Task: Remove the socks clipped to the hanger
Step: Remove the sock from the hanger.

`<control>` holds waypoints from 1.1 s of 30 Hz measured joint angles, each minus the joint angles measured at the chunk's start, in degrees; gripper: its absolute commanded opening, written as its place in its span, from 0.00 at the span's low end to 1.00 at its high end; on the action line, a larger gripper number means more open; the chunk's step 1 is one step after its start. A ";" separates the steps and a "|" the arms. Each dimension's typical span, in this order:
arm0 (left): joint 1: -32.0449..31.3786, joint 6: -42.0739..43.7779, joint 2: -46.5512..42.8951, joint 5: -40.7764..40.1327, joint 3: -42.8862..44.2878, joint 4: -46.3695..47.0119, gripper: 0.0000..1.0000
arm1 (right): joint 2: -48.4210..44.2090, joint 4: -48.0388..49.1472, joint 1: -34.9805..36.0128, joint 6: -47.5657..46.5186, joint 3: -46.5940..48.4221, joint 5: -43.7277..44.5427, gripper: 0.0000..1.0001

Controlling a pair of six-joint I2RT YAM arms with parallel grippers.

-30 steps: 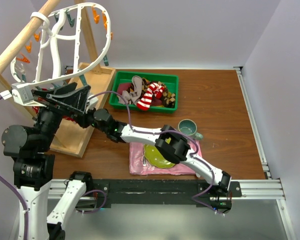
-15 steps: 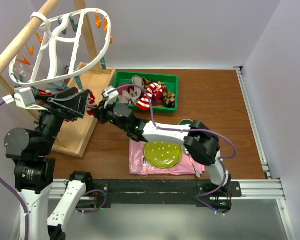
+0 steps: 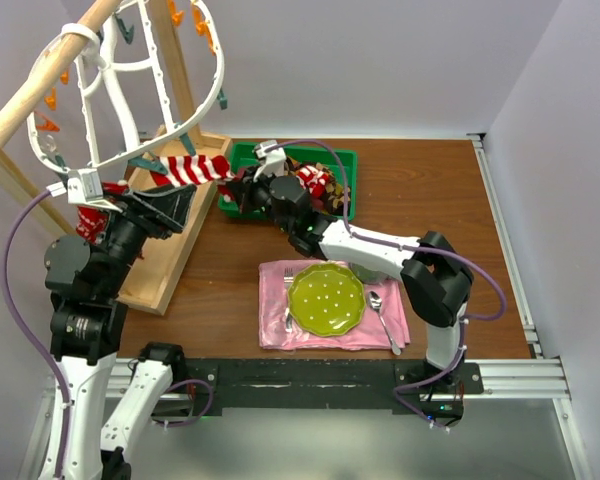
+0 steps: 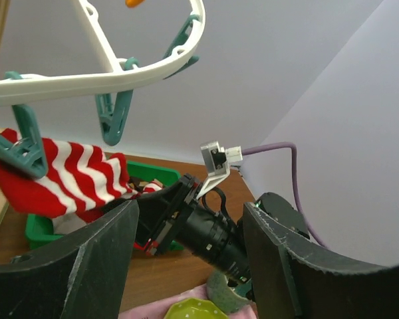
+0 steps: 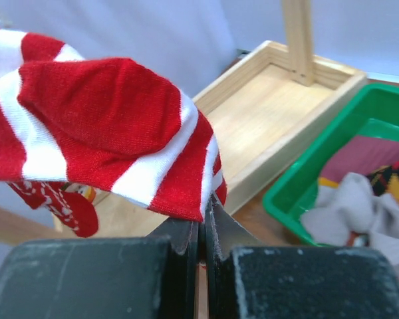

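Red-and-white striped sock (image 3: pixel 195 168) is the item in hand. One end is pinched under a teal clip (image 4: pixel 20 149) on the lower rim of the hanger (image 3: pixel 218 90), and the other is clamped between the closed fingers of the right gripper (image 5: pixel 203 222). The fabric runs nearly level between them, above the base of the wooden rack (image 3: pixel 170 250). We note the left gripper (image 3: pixel 162 205) spread wide with nothing between its fingers, just below the hanger rim and near the clip. We judge the step to be drawing the sock out of the clip. To do it well we would pull along the sock's length, away from the clip mouth and toward the green bin (image 3: pixel 346 158) (other socks (image 3: pixel 328 192) already lie there). The pull should be steady rather than jerked, since the hanger hangs from the pole (image 3: pixel 40 85) and looks free to tilt. Bracing the rim with the left gripper should make the clip give up the fabric rather than the frame swing. Risk: the right wrist view shows a hold only on the sock's edge, so it may slip first.
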 measured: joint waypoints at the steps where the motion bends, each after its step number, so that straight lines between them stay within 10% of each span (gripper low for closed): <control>1: 0.00 -0.35 0.11 -0.04 -0.28 0.13 0.68 | -0.02 -0.26 -0.57 0.22 0.00 0.00 0.00; 18: 0.00 -7.67 -2.86 -16.98 -5.86 -1.44 0.63 | -3.54 -0.61 -3.41 5.22 -7.50 5.07 0.00; 33: 0.00 -10.08 1.01 -12.39 -7.43 5.86 0.71 | -7.17 3.17 -0.61 6.62 -13.16 13.27 0.00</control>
